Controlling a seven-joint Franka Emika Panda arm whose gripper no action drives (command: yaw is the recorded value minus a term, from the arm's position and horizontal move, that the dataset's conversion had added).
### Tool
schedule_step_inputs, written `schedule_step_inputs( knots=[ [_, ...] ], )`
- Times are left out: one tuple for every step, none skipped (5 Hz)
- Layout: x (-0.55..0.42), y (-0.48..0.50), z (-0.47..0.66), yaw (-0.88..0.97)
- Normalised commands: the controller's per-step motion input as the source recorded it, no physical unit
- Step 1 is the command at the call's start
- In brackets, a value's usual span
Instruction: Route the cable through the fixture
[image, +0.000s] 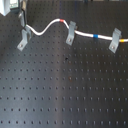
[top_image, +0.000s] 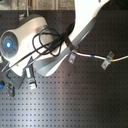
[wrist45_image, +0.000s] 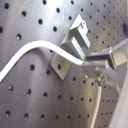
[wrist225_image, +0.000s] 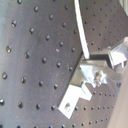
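Observation:
In the first exterior view the white cable (image: 47, 27) runs from the far left, rises to its red band (image: 61, 21), meets the middle clip (image: 71, 33), carries a blue band (image: 95, 36) and reaches the right clip (image: 115, 40). The left fixture (image: 24, 40) stands just below the cable's left part. My gripper (image: 23, 24) hangs over that fixture, shut on the cable. In the first wrist view the cable (wrist45_image: 35, 50) curves past the fixture (wrist45_image: 75, 42) into my gripper (wrist45_image: 89, 61). The second wrist view shows the cable (wrist225_image: 82, 30), gripper (wrist225_image: 91, 59) and fixture (wrist225_image: 75, 95).
Everything sits on a black perforated board (image: 65, 90). In the second exterior view the white arm (top_image: 85, 25) with its looped black hoses covers the left side. Two clips (top_image: 72, 55) (top_image: 105, 62) and the cable (top_image: 90, 55) show to the second exterior view's right.

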Motion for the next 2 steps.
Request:
schedule_step_inputs(
  knots=[
    [0.407,-0.240,-0.36,-0.10],
    [0.384,-0.143,-0.55,-0.09]
  ],
)
